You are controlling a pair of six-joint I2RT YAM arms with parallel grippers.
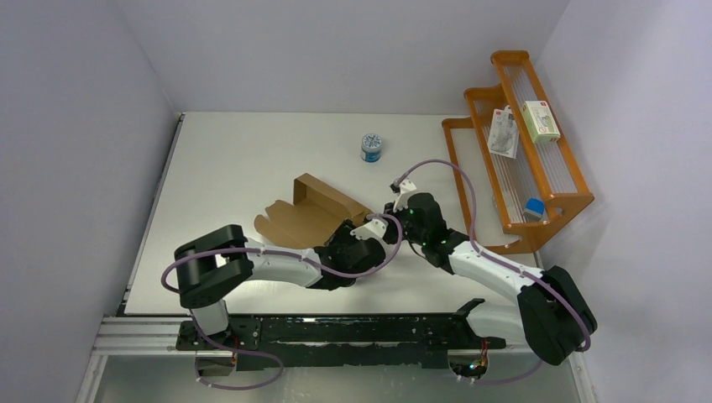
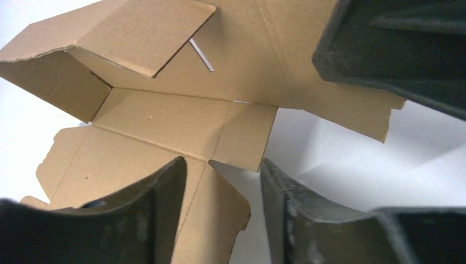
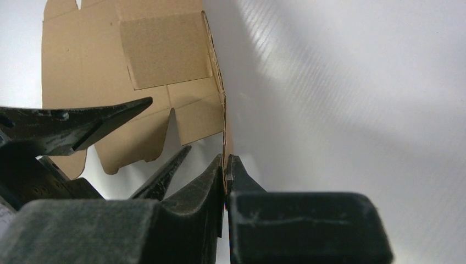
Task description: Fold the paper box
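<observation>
The paper box (image 1: 309, 211) is a partly folded brown cardboard sheet on the white table, with one panel raised. My right gripper (image 1: 393, 220) is at its right end. In the right wrist view the gripper (image 3: 225, 163) is shut on the thin edge of an upright cardboard panel (image 3: 110, 60). My left gripper (image 1: 359, 238) is at the sheet's near right corner. In the left wrist view it (image 2: 221, 165) is open, with a loose flap of the box (image 2: 165, 118) lying between its fingers (image 2: 159, 192). The right gripper's dark body fills the upper right of that view.
A blue-and-white round tin (image 1: 372, 148) stands behind the box. An orange wire rack (image 1: 564, 198) at the right holds white packages (image 1: 541, 120) and a small blue item (image 1: 533, 208). Grey walls close in the table on the left, back and right.
</observation>
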